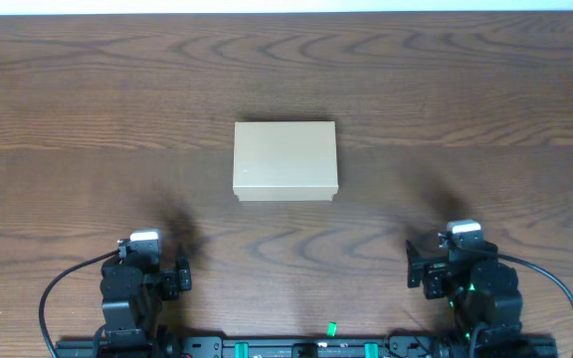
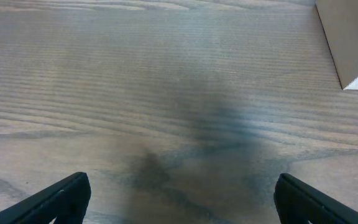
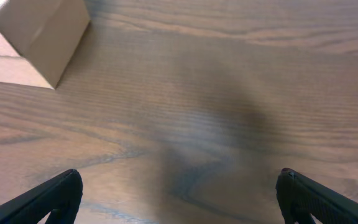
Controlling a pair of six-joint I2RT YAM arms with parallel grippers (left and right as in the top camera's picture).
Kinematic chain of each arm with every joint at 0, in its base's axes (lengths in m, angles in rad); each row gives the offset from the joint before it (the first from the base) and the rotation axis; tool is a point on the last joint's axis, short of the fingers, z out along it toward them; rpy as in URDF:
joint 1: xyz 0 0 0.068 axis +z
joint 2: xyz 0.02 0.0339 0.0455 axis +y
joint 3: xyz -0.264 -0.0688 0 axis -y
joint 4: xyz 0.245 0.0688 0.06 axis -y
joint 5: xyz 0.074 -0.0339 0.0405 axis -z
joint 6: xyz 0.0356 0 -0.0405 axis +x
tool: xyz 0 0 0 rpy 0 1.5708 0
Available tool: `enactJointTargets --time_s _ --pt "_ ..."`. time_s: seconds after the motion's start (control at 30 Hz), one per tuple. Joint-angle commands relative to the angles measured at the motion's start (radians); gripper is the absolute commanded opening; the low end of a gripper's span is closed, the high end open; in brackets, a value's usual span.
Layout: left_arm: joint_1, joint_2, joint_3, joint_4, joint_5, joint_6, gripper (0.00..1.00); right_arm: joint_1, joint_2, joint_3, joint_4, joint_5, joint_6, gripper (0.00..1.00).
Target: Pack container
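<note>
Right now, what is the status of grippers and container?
Left gripper open, empty. Right gripper open, empty. Container closed, ahead of both. No obstacle visible.

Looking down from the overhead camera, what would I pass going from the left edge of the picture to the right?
Left gripper → closed cardboard box at the middle → right gripper. All are on or over the wooden table.

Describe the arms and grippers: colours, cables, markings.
Left arm and right arm: black, blocky, pale grey cap on top. A black cable loops from each. Green glow on the right one. Left gripper and right gripper: black tapered fingers, no markings visible.
</note>
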Motion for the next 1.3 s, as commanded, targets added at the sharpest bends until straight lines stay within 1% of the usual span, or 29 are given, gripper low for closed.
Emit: enactJointTargets --time_s 0.0,0.17,0.4,1.27 --pt "0.006 -0.008 -0.019 -0.005 -0.009 -0.011 0.95 -0.031 -0.035 -0.045 0.017 -0.043 -0.018 0.99" --pt "0.006 -0.008 -0.019 -0.005 -0.009 -0.011 0.95 -0.047 -0.077 -0.105 0.022 -0.071 -0.006 0.99" --pt "0.006 -0.008 -0.019 -0.005 -0.009 -0.011 0.95 -0.046 -0.108 -0.106 0.024 -0.066 -0.007 0.99" --pt "0.006 -0.008 -0.019 -0.005 -0.009 -0.011 0.95 -0.042 -0.107 -0.106 0.026 -0.066 -0.007 0.99"
